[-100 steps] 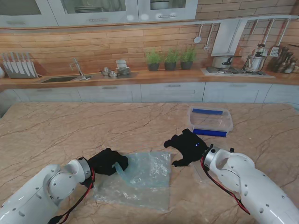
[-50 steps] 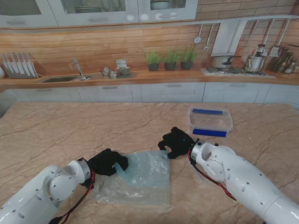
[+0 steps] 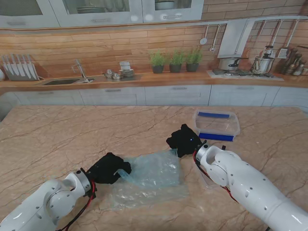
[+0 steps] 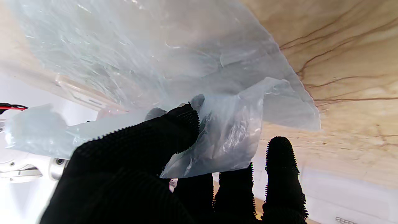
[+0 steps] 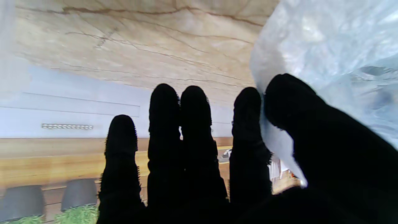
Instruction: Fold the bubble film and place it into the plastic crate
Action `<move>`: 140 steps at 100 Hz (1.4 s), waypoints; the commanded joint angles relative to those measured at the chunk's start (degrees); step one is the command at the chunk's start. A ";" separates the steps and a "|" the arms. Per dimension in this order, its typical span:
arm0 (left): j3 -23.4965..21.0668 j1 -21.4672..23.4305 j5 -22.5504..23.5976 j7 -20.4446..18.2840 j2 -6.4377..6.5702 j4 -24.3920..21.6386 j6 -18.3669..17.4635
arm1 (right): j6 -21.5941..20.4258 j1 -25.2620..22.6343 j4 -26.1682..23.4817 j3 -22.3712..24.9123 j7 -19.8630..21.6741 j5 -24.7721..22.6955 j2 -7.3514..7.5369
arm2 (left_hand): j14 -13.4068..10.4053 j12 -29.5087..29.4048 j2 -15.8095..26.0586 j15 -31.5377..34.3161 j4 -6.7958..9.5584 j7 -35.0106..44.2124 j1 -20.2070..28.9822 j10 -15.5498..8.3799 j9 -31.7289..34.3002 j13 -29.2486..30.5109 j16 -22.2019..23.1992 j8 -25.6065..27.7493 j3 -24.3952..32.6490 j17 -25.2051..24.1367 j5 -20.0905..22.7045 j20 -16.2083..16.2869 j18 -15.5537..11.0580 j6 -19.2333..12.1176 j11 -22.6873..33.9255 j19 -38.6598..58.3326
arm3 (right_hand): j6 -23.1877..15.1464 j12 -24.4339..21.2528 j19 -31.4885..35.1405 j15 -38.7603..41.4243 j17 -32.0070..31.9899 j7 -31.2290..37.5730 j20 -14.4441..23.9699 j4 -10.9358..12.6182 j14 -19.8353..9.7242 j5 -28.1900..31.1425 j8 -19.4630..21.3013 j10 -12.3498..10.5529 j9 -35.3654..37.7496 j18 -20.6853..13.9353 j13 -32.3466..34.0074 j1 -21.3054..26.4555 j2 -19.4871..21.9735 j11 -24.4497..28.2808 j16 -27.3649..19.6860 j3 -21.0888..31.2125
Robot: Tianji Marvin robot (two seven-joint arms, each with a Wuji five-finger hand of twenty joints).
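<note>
A pale translucent sheet of bubble film (image 3: 151,175) lies folded on the marble table between my two black-gloved hands. My left hand (image 3: 108,168) is shut on the film's left edge; in the left wrist view the thumb (image 4: 155,137) pinches a crumpled flap of film (image 4: 224,133) against the other fingers. My right hand (image 3: 184,140) grips the film's far right corner, lifted a little off the table; in the right wrist view the thumb (image 5: 298,105) presses film (image 5: 329,56) against the index finger. The clear plastic crate (image 3: 216,125) with blue handles stands just right of that hand.
The marble table (image 3: 62,134) stretches wide to the left and far side. A kitchen counter with a sink, potted plants and a stove runs along the back wall, well beyond the table.
My right hand moved a little to the left and closed on the film's far right corner. My left hand kept its hold.
</note>
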 commanded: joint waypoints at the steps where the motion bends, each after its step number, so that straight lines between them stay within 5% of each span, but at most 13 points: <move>1: 0.10 0.73 0.16 -0.27 -0.41 -1.17 -0.67 | 0.67 -0.74 -0.10 0.00 0.10 0.55 -0.39 | 0.07 0.75 -1.39 0.70 1.34 -1.42 0.98 0.08 0.54 0.77 0.31 -1.08 1.55 -0.25 1.16 0.73 -0.65 -0.21 1.41 0.45 | -0.36 0.01 2.44 1.91 -1.43 3.39 -0.95 -0.37 0.40 2.90 0.92 3.08 1.86 2.08 0.52 1.86 -1.33 1.97 1.07 3.14; 12: 0.09 1.07 1.51 -1.22 -0.07 -2.39 -1.46 | 1.68 -1.19 -0.34 0.35 0.57 0.81 -0.43 | -0.08 1.15 -1.98 0.46 0.99 -1.64 0.78 0.10 0.08 0.18 0.22 -1.98 0.87 -0.66 0.68 0.59 -0.75 -0.18 0.83 0.16 | -0.28 -0.31 3.48 2.07 -1.47 2.82 -1.46 -0.71 0.61 2.73 1.02 3.18 1.76 2.13 0.64 1.40 -0.16 1.84 0.82 2.00; 26: 1.07 0.41 9.18 -0.71 0.92 -3.22 -1.89 | 2.34 -1.72 -0.93 0.91 1.51 0.89 -0.37 | -0.39 1.88 -2.77 0.57 0.72 -1.66 -0.06 -0.21 0.44 0.49 0.24 -2.80 -0.38 -0.24 -0.15 0.59 -0.99 -0.50 0.49 0.25 | -2.54 -2.07 4.14 0.26 -1.73 -0.70 -2.89 -0.37 0.71 1.23 0.31 3.00 1.00 2.14 0.01 -0.09 2.28 -1.06 -0.45 -2.89; 38: 2.39 -0.34 14.28 1.21 1.56 -3.35 -1.28 | 3.47 -2.61 -2.16 1.91 2.78 0.20 -0.08 | -0.51 3.96 -3.40 0.99 0.71 -0.58 -0.57 -0.71 1.67 0.93 0.44 -4.43 -0.59 0.00 -0.65 0.50 -0.96 -0.80 -1.16 0.51 | -1.12 -4.20 3.86 -4.04 -2.52 -8.42 -3.68 -0.25 1.12 -5.47 -5.45 3.90 -2.85 1.79 -2.84 -0.45 2.28 -5.67 -2.60 -5.66; 48: 2.95 -0.59 14.14 0.86 1.62 -3.22 -1.21 | 4.23 -3.23 -2.60 2.73 2.55 -0.37 0.02 | -0.55 4.31 -3.57 1.03 0.63 -0.50 -0.52 -0.63 1.81 0.91 0.47 -4.54 -0.66 -0.20 -0.66 0.41 -1.01 -0.57 -1.12 0.42 | 0.84 -5.12 3.64 -6.35 -2.94 -13.27 -3.80 -0.34 1.51 -11.60 -8.01 4.73 -6.39 1.65 -4.77 -1.24 1.24 -7.91 -3.69 -6.53; 60: 3.16 -0.64 13.97 -0.05 1.71 -3.36 -1.31 | 4.81 -4.74 -4.33 4.73 3.42 -1.26 0.30 | -0.44 4.58 -4.16 1.00 0.31 -0.90 -2.16 -0.39 1.70 0.70 0.51 -5.23 -2.04 -0.34 -1.05 0.31 -0.95 -0.72 -1.45 0.34 | 4.31 -6.59 2.41 -9.97 -4.03 -26.19 -3.85 1.96 1.79 -14.53 -2.09 5.58 -11.61 1.41 -7.29 -5.39 3.82 -10.63 -5.42 -6.98; 70: 3.54 -0.81 13.46 -1.18 1.78 -3.41 -1.50 | 4.71 -6.68 -6.68 7.35 4.75 -2.19 0.62 | -0.46 4.76 -4.22 0.86 0.45 -1.05 -3.47 -0.29 1.35 0.47 0.49 -5.78 -2.97 -0.58 -1.39 0.19 -0.94 -0.69 -1.39 0.12 | 5.32 -7.49 0.75 -13.18 -5.13 -30.30 -4.16 2.67 1.96 -18.35 -1.01 6.03 -15.79 1.39 -9.39 -7.44 3.11 -12.94 -6.68 -7.76; 107: 4.15 -1.05 10.97 -2.35 1.60 -3.10 -1.91 | 4.52 -15.21 -16.74 18.28 7.77 -8.22 1.68 | -0.06 3.00 -3.14 0.43 0.56 -1.69 -4.46 0.50 -0.55 0.01 0.49 -8.82 -7.43 -0.92 -1.87 -0.09 -0.88 -0.31 0.45 -0.47 | 6.96 -8.75 -4.42 -18.03 -6.61 -34.60 -4.17 2.70 2.02 -22.18 -0.48 6.32 -20.19 1.05 -11.65 -5.17 3.34 -16.62 -7.96 -8.23; 122: 4.01 -0.85 10.58 -1.26 1.41 -2.94 -2.25 | 5.90 -16.72 -18.06 19.68 6.00 -7.68 1.20 | -0.01 1.86 -0.97 0.34 0.78 -2.07 -4.18 0.64 -0.59 0.13 0.40 -9.82 -9.13 -0.90 -0.80 0.00 -0.71 -1.08 1.21 -0.49 | 8.39 -8.59 -5.12 -17.84 -5.66 -34.89 -3.49 3.30 2.13 -22.88 -0.11 6.32 -20.00 0.85 -10.87 -0.50 7.27 -16.14 -7.72 -7.62; 140: 4.16 -0.93 10.23 -1.28 1.38 -2.75 -2.30 | 5.86 -16.15 -18.17 18.79 5.22 -5.83 0.69 | -0.02 1.83 -0.49 0.27 1.11 -2.55 -3.02 0.51 -0.24 0.10 0.32 -10.81 -9.08 -0.81 0.40 0.07 -0.78 -2.64 0.64 -0.46 | 9.18 -8.69 -5.30 -17.48 -5.71 -35.39 -3.11 2.55 2.48 -24.57 -0.17 6.75 -20.85 0.98 -11.25 -3.94 8.71 -15.91 -7.64 -10.42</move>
